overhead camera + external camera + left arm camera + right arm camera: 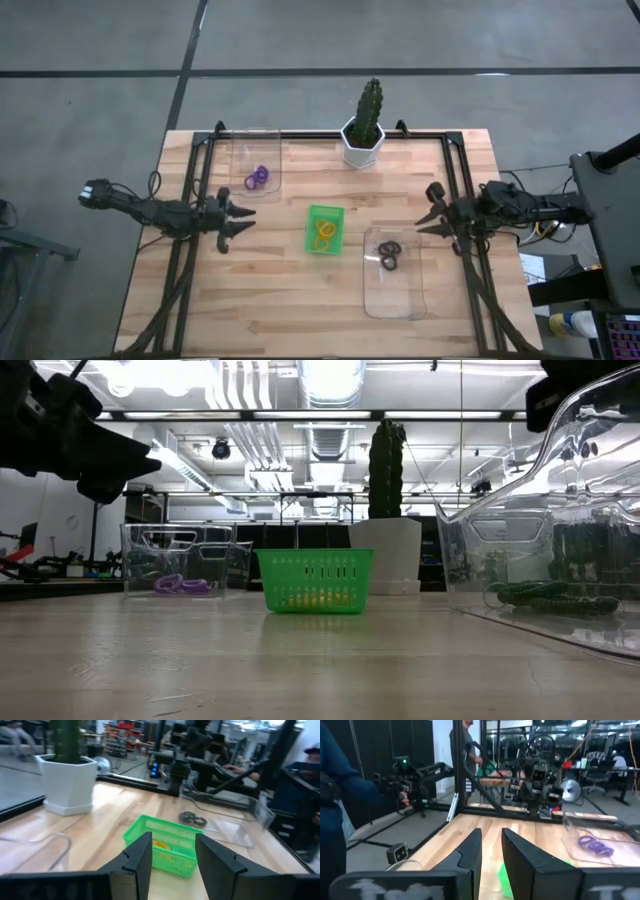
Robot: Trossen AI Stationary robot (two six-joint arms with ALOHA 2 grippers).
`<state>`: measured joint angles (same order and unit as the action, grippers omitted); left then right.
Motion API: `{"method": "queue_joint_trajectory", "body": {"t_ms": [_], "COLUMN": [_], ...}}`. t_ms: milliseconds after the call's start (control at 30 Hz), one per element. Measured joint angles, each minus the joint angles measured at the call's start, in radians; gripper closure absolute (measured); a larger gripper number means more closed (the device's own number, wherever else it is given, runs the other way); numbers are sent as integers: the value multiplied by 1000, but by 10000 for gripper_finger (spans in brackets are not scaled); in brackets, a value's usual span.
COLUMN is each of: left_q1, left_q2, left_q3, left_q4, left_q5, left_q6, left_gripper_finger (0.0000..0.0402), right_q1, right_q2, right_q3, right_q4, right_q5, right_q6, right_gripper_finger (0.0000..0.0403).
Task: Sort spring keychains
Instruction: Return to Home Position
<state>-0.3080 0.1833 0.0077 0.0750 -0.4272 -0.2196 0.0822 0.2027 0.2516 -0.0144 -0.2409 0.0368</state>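
Note:
The purple spring keychains (pixel 258 178) lie in a clear tray (pixel 255 140) at the far left. Yellow ones (pixel 323 232) sit in the small green tray (pixel 325 213) at mid-table, and black ones (pixel 390 255) lie in a clear tray (pixel 392 300) to the right. My left gripper (pixel 240 218) hovers open, left of the green tray and near the purple tray; in its wrist view the green tray (pixel 165 851) shows between its fingers. My right gripper (pixel 428 210) hovers open, right of the black keychains. Neither touches anything.
A potted cactus in a white pot (pixel 363 140) stands at the table's far edge, between the trays. Black frame rails (pixel 190 200) run along both table sides. Bare wood lies along the near edge. A person in dark blue (pixel 332 795) shows beyond the table.

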Motion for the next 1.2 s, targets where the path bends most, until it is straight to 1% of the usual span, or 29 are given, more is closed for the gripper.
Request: {"method": "queue_joint_trajectory", "body": {"t_ms": [167,267,333,467,567,733,900,1033,1200], "left_q1": [-1,-1,-1,0,0,1,1,1,1], "left_q2": [0,0,0,0,2,10,16,17,17], "left_q3": [0,-1,-1,-1,-1,-1,-1,-1,-1], "left_q4": [-3,-5,-5,-5,-6,-9,-11,-13,-13], "left_q5": [68,76,76,76,68,47,22,21,20], "left_q6": [8,22,51,96,112,117,116,116,100], "left_gripper_finger": [259,259,259,259,259,259,259,259,259], "right_q1": [0,0,0,-1,0,-1,-2,-2,-2], "right_q2": [-119,-171,-199,-199,-197,-182,-181,-182,-181], "right_q3": [-48,-94,-126,-193,-244,-243,-243,-243,-243], "right_q4": [-48,-63,-64,-33,31,29,33,36,36], "right_q5": [9,12,38,131,183,232,301,305,305], "right_q6": [50,65,64,41,30,-58,-74,-98,-70], "right_gripper_finger": [328,324,322,321,326,334,331,324,319]}}
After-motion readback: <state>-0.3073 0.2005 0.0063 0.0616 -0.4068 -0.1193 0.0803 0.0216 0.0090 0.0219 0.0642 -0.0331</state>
